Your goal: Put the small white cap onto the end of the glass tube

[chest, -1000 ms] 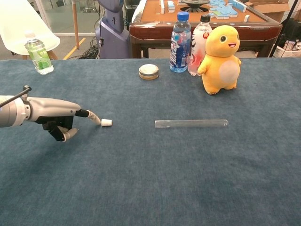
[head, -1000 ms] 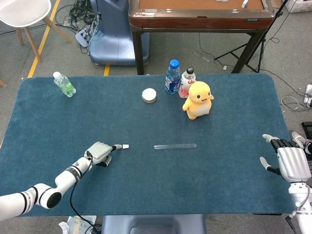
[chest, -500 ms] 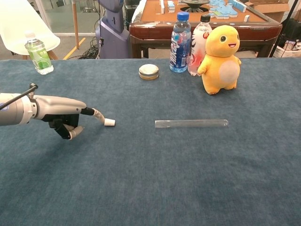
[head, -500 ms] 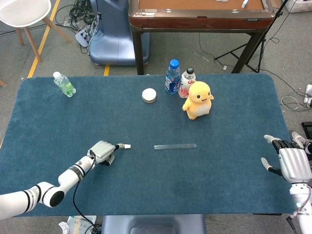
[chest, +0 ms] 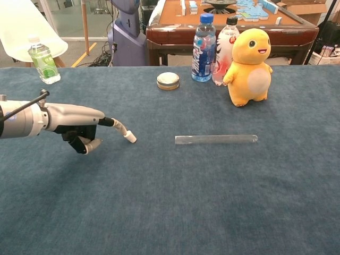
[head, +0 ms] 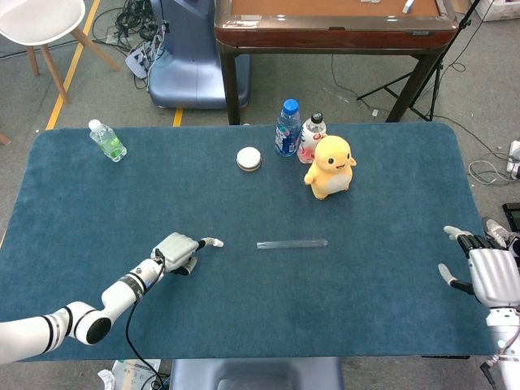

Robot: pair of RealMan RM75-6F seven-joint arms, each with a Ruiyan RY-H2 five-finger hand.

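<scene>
The small white cap (head: 216, 242) (chest: 130, 138) lies on the blue table cloth, left of the glass tube (head: 292, 243) (chest: 216, 139). The tube lies flat at mid-table, running left to right. My left hand (head: 179, 252) (chest: 79, 125) is low over the cloth, one finger stretched out with its tip touching the cap and the other fingers curled under. A gap of cloth separates the cap from the tube's left end. My right hand (head: 487, 272) hangs at the table's right edge, fingers spread and holding nothing; only the head view shows it.
A yellow duck toy (head: 330, 166) stands behind the tube, with a blue-capped bottle (head: 287, 127) and a pink-labelled bottle (head: 312, 136) beside it. A round tin (head: 249, 158) sits at the back centre. A green bottle (head: 106, 140) stands at the far left.
My left hand has slid rightwards along the cloth, and the cap at its fingertip has moved with it, closer to the tube. The right hand has barely shifted.
</scene>
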